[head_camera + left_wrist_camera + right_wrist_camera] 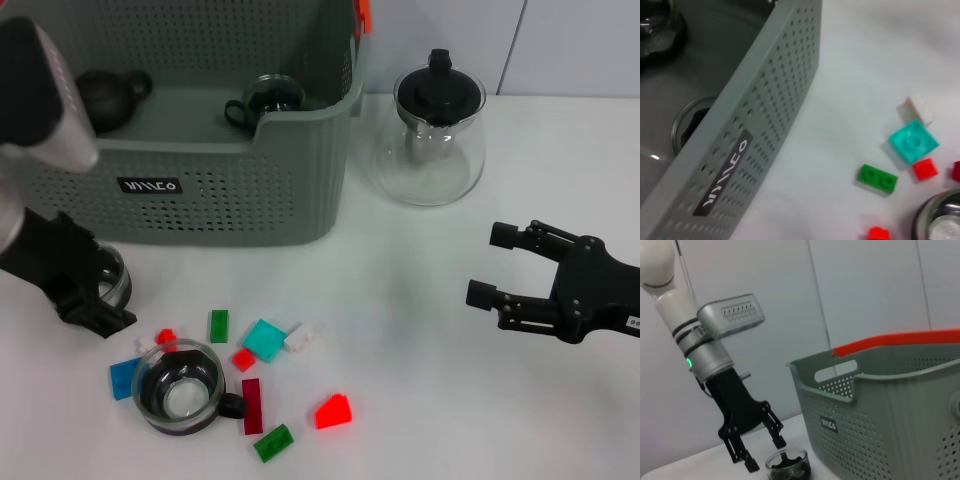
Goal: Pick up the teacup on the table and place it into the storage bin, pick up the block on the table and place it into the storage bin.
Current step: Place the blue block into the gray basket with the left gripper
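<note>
The storage bin (210,190) stands at the far left of the table (420,320) and already holds two dark cups: one round dark one (110,98) near its left end and a glass cup with a black handle (268,97) near the notch in its front wall. No block is visible inside it, so as far as can be seen the cup part is partly done and the block part is not begun. Two cups remain outside. One teacup (182,387) sits in the middle of the scattered blocks; another small glass cup (112,280) stands just in front of the bin. The left gripper (85,300) hangs right at this second cup, its jaws open above and beside it and not closed on it, as the right wrist view shows. The blocks all lie loose on the table: a teal square (265,340), a green brick (219,325), a red wedge (333,411), a dark red bar (251,405) and others. The right gripper (500,270) waits well off to the right, jaws released and holding nothing. A glass teapot (430,140) stands beside the bin.
</note>
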`<action>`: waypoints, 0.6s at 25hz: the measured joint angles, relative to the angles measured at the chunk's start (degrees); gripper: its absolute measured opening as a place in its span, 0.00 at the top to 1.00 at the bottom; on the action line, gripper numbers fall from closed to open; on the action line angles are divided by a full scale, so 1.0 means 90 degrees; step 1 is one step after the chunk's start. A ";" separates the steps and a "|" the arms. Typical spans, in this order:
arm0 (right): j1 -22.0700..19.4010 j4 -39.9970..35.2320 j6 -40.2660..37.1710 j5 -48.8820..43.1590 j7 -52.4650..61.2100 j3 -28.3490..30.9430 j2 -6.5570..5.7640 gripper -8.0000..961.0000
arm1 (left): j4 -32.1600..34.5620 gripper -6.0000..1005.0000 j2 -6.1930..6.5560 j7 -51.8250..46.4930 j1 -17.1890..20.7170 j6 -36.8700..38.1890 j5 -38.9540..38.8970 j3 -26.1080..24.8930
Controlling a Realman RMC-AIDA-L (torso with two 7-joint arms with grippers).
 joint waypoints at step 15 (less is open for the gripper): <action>0.0005 0.0092 -0.0003 -0.0053 0.0000 0.0074 -0.0004 0.02 | -0.0643 0.23 0.0097 -0.0485 0.0076 -0.0917 0.0278 0.0518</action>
